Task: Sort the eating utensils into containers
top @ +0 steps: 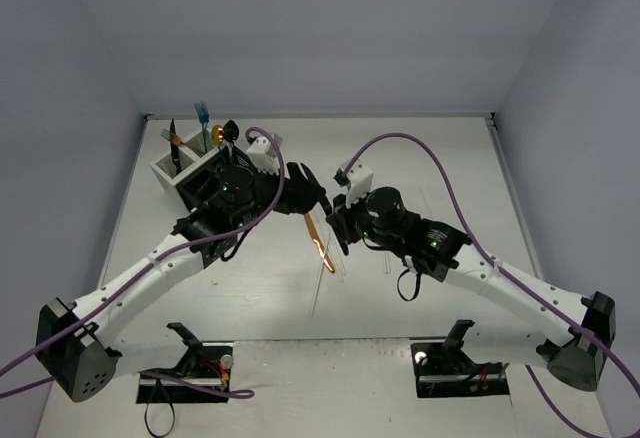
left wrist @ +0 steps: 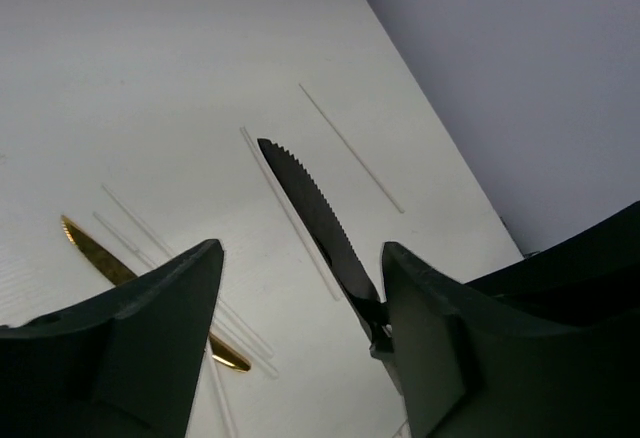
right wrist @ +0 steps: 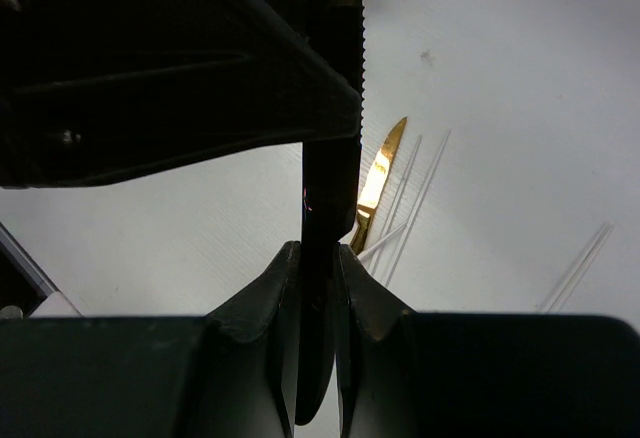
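Observation:
A black serrated knife (right wrist: pixel 325 208) hangs in the air between the two arms, and my right gripper (right wrist: pixel 318 253) is shut on its handle end. My left gripper (left wrist: pixel 300 253) is open around the same knife (left wrist: pixel 315 213), which lies close against the right-hand finger (left wrist: pixel 440 318), with a wide gap to the other. Both grippers meet over the table's middle (top: pixel 325 208). A gold knife (top: pixel 322 243) lies flat on the table below them. The containers (top: pixel 175 170), white and black mesh bins, stand at the back left with a blue utensil (top: pixel 203 118) and a black one (top: pixel 231 130) upright inside.
Clear plastic utensils (left wrist: pixel 290 213) lie on the white table beside the gold knife (left wrist: pixel 95 253), hard to make out. Purple cables (top: pixel 420 143) loop from both arms. Grey walls close in the table at the back and sides.

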